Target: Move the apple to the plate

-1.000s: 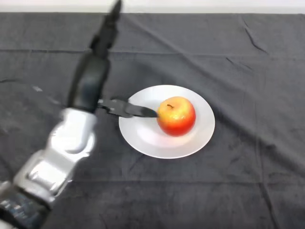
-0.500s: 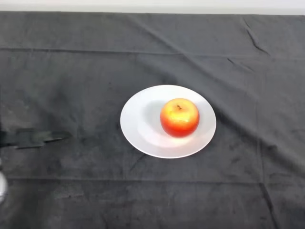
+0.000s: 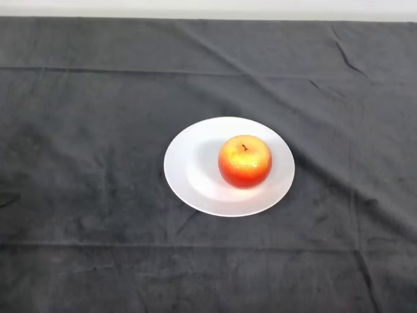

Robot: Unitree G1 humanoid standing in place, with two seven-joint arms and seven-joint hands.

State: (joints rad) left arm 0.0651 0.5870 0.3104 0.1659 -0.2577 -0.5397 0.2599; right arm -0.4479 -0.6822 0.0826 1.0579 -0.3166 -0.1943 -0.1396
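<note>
Apple (image 3: 244,161), red-yellow, upright, right of centre on white plate (image 3: 195,173), mid-frame on dark cloth (image 3: 98,117); left hand open and empty, out of view; risk: rolling off if table jolted.

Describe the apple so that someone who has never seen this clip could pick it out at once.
A dark cloth covers the whole table, and near its middle lies a round white plate. The apple sits on that plate, right of its centre, stem up. It is the only coloured thing in view: red-orange with a yellow patch on top, against the white plate and dark cloth.
</note>
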